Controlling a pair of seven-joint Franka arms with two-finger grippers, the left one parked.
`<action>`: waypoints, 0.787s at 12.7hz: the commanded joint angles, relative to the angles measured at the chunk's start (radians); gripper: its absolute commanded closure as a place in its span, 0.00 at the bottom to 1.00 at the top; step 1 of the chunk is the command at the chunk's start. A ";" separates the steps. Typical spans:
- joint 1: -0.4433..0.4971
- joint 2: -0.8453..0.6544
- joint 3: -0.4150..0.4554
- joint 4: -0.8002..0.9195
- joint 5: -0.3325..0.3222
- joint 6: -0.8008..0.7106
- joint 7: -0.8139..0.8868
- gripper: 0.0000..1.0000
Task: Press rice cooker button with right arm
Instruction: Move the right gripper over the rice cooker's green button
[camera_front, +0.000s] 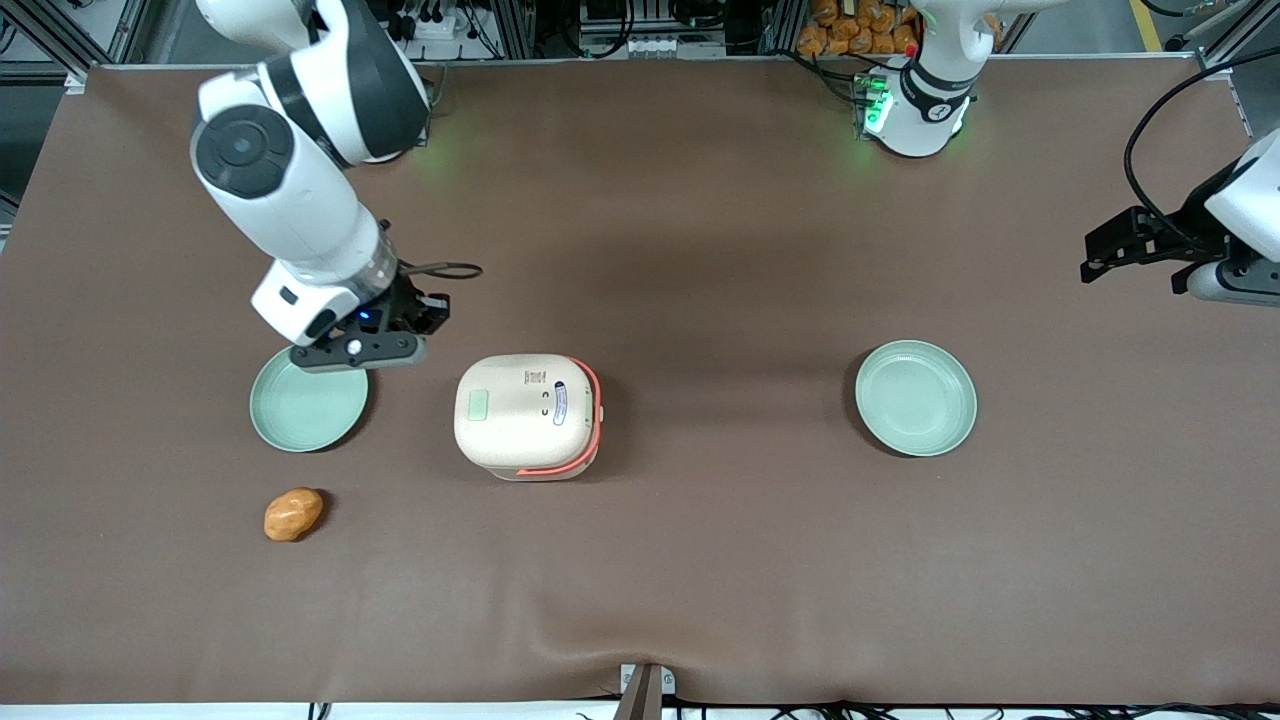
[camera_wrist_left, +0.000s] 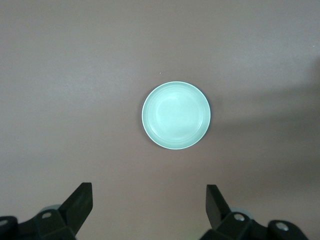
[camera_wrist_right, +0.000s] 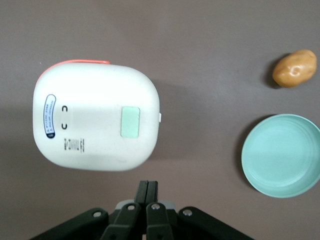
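Observation:
The cream-white rice cooker (camera_front: 527, 415) with a coral-orange trim band sits closed on the brown table, near the middle. Its pale mint-green button (camera_front: 478, 404) lies flush in the lid at the end toward the working arm. The cooker (camera_wrist_right: 95, 116) and button (camera_wrist_right: 131, 121) also show in the right wrist view. My right arm (camera_front: 290, 190) reaches down over the table. Its black gripper (camera_front: 420, 325) hangs above the table, farther from the front camera than the cooker and apart from it. The fingers (camera_wrist_right: 148, 191) are pressed together with nothing between them.
A mint-green plate (camera_front: 308, 404) lies beside the cooker, partly under the gripper's body, also in the right wrist view (camera_wrist_right: 281, 155). A potato (camera_front: 293, 514) lies nearer the front camera (camera_wrist_right: 294, 68). A second green plate (camera_front: 915, 397) lies toward the parked arm's end (camera_wrist_left: 176, 115).

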 joint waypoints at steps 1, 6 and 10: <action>0.018 0.035 -0.009 0.004 -0.016 0.049 0.020 1.00; 0.023 0.122 -0.009 0.004 -0.019 0.167 0.020 1.00; 0.023 0.185 -0.009 0.006 -0.017 0.240 0.020 1.00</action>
